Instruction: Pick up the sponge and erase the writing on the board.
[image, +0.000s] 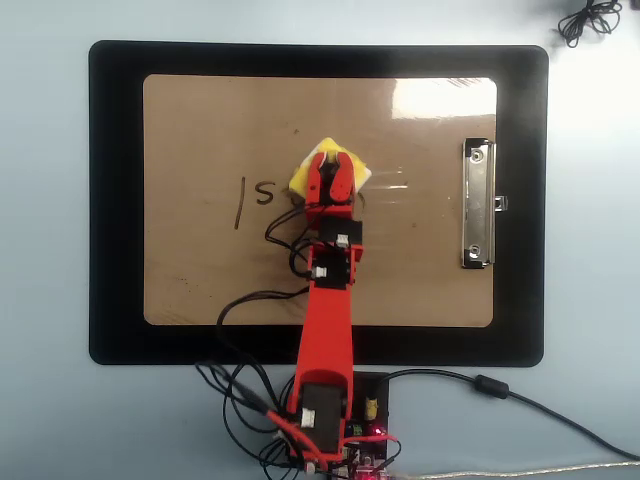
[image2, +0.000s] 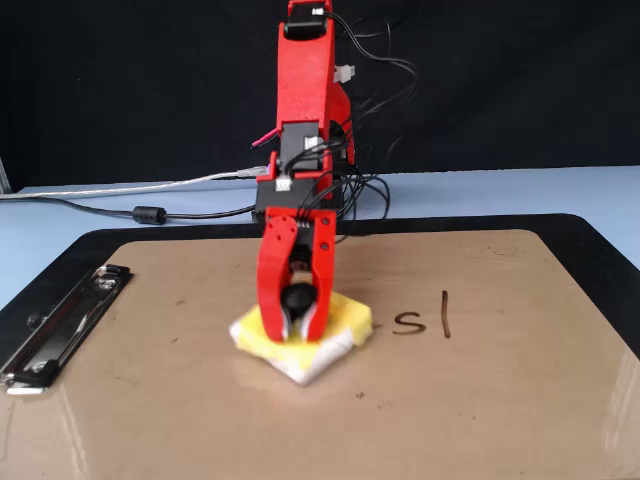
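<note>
Here, from the overhead view, we look down on the red arm (image: 328, 300) reaching from the bottom edge across the board (image: 200, 280), which lies on a black mat (image: 115, 200) with its silver clip (image: 477, 205) at the right. The gripper (image: 331, 170) sits over the sponge (image: 305, 170), whose yellow corners show to either side of the jaws near the board's middle. Just left of the sponge we read the writing (image: 252, 197): an upright stroke and an "s". Black cables (image: 250, 395) trail from the arm's base, and a coiled cord (image: 588, 17) lies at the top right corner of the pale blue table (image: 45, 420).

In the fixed view, we face the arm head-on against a dark backdrop. The gripper (image2: 297, 318) has its two red jaws closed on the black knob (image2: 296, 298) at the sponge's (image2: 345, 318) centre, and the sponge rests flat on the board (image2: 500, 400), its white underlayer showing along the front edge. The writing (image2: 424, 318), "sl", stands just right of the sponge. The clip (image2: 62, 325) lies at the far left.
</note>
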